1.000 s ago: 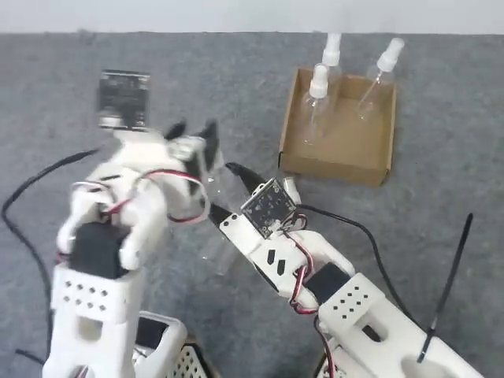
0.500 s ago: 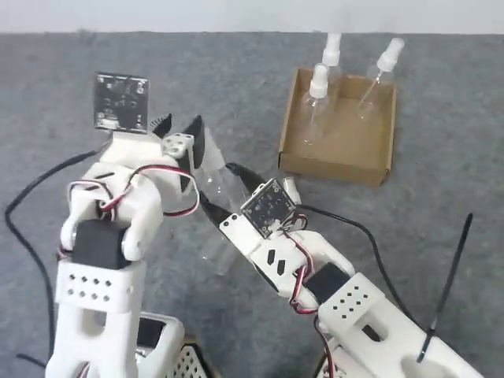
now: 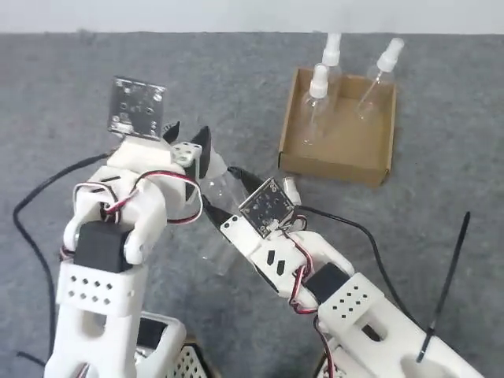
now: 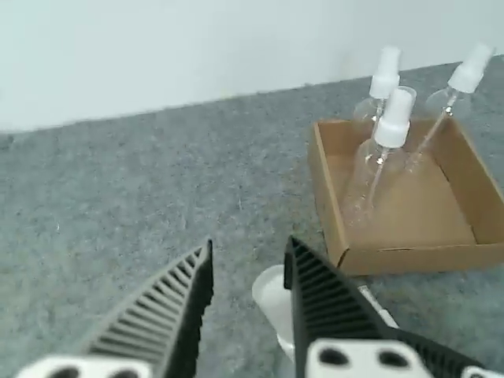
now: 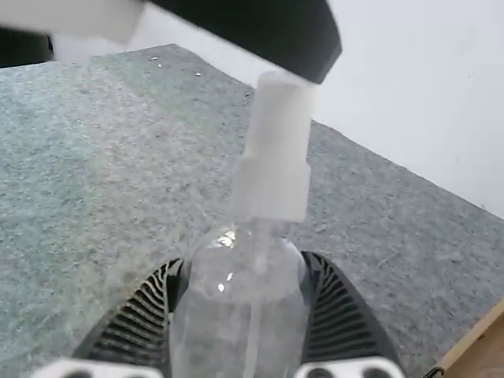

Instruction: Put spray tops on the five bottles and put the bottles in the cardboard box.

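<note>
Right wrist view: bottle [image 5: 236,315] base offscreen

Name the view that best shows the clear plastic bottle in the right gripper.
Right wrist view: the clear plastic bottle and its white spray top sit close up in the right gripper. High view: half hidden between the arms. Left wrist view: part of its top.

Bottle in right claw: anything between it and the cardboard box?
Nothing clearly. Carpet runs from the bottle in the right claw to the cardboard box, with one small white piece by the right wrist. The open left claw sits on the bottle's other side.
</note>
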Robot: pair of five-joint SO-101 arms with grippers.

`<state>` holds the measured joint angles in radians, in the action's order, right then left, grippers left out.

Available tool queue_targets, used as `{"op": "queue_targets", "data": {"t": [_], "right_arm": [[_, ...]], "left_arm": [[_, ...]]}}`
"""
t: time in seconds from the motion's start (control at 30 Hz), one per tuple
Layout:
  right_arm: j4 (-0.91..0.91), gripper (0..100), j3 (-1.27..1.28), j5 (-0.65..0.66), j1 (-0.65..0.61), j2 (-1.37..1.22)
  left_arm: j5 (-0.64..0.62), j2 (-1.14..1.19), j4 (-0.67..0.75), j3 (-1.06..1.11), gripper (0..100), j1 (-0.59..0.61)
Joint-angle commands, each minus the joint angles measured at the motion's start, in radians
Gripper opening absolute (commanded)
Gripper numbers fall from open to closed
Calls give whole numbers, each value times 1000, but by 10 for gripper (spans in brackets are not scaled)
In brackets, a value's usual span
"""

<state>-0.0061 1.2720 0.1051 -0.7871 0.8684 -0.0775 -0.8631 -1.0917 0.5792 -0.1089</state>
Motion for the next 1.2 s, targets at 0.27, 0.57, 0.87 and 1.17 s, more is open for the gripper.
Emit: {"op": "queue_targets", "data": {"t": [0.27, 0.57, 0.87, 1.17], "right_arm": [[-4, 6, -18, -11, 13, 35], [151, 6, -120, -11, 27, 35], [386, 6, -523, -14, 168, -139], [610, 6, -868, -17, 137, -450]], "left_arm": [[23, -21, -34, -74, 141, -51], [25, -124, -150, -248, 144, 112], [25, -443, 3, 321, 146, 98], [17, -661, 104, 605, 250, -71]]}}
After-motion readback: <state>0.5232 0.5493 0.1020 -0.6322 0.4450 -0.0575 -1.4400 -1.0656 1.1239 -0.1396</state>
